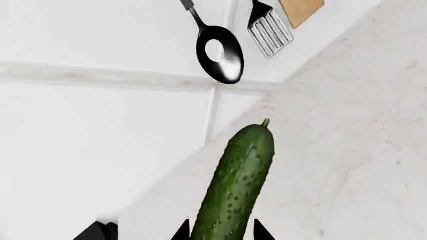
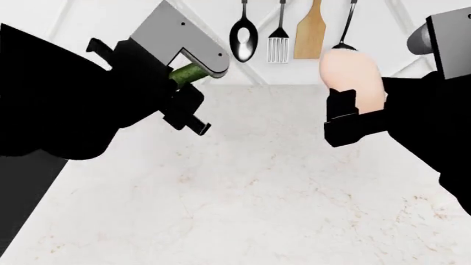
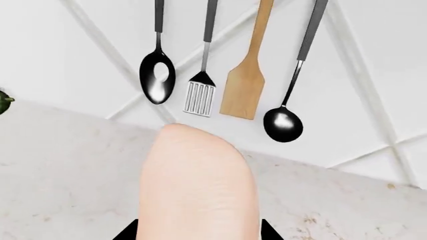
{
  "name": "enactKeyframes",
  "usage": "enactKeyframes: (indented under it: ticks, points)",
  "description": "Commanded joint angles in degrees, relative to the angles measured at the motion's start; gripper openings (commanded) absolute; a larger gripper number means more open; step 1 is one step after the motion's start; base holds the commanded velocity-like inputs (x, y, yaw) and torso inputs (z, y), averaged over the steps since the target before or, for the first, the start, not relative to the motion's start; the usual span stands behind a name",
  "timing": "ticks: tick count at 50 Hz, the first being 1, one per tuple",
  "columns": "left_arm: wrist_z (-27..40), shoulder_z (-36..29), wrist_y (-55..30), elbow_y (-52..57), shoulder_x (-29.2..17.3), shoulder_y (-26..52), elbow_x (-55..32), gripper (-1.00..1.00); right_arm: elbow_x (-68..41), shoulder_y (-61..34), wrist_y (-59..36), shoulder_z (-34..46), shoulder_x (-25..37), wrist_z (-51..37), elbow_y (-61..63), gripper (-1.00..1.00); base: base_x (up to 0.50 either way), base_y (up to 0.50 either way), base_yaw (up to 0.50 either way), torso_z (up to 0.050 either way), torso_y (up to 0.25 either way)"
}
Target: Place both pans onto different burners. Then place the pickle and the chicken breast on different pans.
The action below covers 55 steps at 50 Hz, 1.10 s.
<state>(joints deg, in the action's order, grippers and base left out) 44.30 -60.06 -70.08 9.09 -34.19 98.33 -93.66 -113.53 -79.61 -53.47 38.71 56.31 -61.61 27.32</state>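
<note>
My left gripper (image 2: 184, 94) is shut on the dark green pickle (image 2: 185, 73), held above the pale marble counter (image 2: 243, 182). In the left wrist view the pickle (image 1: 237, 180) sticks out between the two black fingertips (image 1: 181, 231). My right gripper (image 2: 346, 113) is shut on the pale pink chicken breast (image 2: 353, 74), also held above the counter. In the right wrist view the chicken breast (image 3: 197, 185) fills the gap between the fingertips (image 3: 127, 232). The pans and the burners are out of view.
Utensils hang on the white tiled back wall: a black spoon (image 2: 244, 37), a slotted spatula (image 2: 278, 41), a wooden spatula (image 2: 310, 36) and a ladle (image 2: 343, 33). A dark strip (image 2: 19, 193) runs along the counter's left edge.
</note>
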Motion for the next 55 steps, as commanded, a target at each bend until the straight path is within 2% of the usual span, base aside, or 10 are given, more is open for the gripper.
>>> enactKeyframes:
  ticks: [1, 5, 8, 15, 33, 45, 55]
  points:
    - [16.27, 4.76, -1.93, 5.99, -6.49, 8.71, -15.26, -1.00, 3.40, -1.59, 1.52, -2.40, 0.01, -1.55, 2.60, -1.00, 0.00, 0.00, 0.00, 0.000, 0.000]
    - [20.85, 6.35, -0.51, 7.53, -9.45, 12.25, -20.59, -1.00, 7.55, -1.03, 1.57, -3.40, 0.14, 2.23, 3.67, -1.00, 0.00, 0.00, 0.00, 0.000, 0.000]
    - [21.47, 7.59, -0.03, 8.98, -11.02, 13.70, -22.35, -1.00, 8.97, 0.13, 3.82, -5.15, 0.93, 3.49, 3.98, -1.00, 0.00, 0.00, 0.00, 0.000, 0.000]
    - [20.40, 9.28, 0.73, 9.62, -12.22, 13.98, -19.45, -1.00, 10.08, -0.42, 2.52, -4.47, 1.41, 2.30, 4.30, -1.00, -0.07, 0.00, 0.00, 0.000, 0.000]
    - [19.66, 10.61, 2.79, 10.05, -13.70, 13.15, -18.96, -1.00, 12.00, -0.23, 1.01, -3.68, 1.78, 4.01, 4.76, -1.00, -0.50, 0.00, 0.00, 0.000, 0.001]
    - [19.31, 10.73, 3.29, 10.59, -14.33, 12.64, -19.46, -1.00, 10.92, 0.37, 1.36, -4.01, 2.61, 4.40, 5.87, -1.00, -0.44, 0.37, 0.00, 0.000, 0.000]
    - [19.45, 10.87, 3.57, 10.82, -14.95, 12.79, -20.09, -1.00, 11.35, -0.49, 0.27, -3.74, 2.35, 5.43, 6.50, -1.00, -0.24, 0.49, 0.00, 0.000, 0.000]
